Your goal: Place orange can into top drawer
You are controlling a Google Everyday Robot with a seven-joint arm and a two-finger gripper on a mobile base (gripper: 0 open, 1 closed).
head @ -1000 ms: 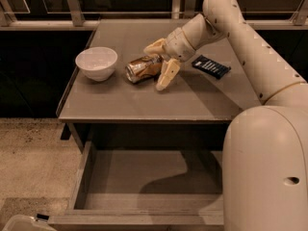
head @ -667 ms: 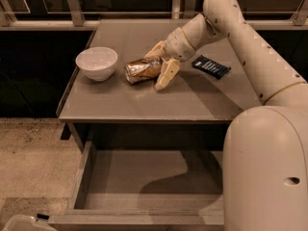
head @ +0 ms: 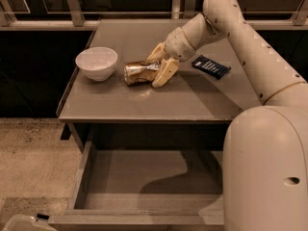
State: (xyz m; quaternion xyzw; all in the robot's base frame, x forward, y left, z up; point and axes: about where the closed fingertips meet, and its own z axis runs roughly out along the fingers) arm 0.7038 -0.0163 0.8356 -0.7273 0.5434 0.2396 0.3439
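The orange can [head: 138, 73] lies on its side on the tabletop [head: 144, 105], just right of the white bowl. My gripper [head: 159, 64] reaches in from the right and straddles the can's right end, one finger [head: 164, 73] in front and the other behind, closed against it. The can still rests on the table. The top drawer [head: 120, 177] stands pulled open below the table's front edge, with nothing in it.
A white bowl [head: 96, 63] sits at the table's left side. A flat dark blue packet [head: 211, 66] lies to the right of my gripper. My arm [head: 250, 52] crosses above the table's right side. My base [head: 267, 167] covers the drawer's right end.
The fingers have drawn closer together around the can's right end. The can has shifted slightly toward the table's front; the arm has barely moved.
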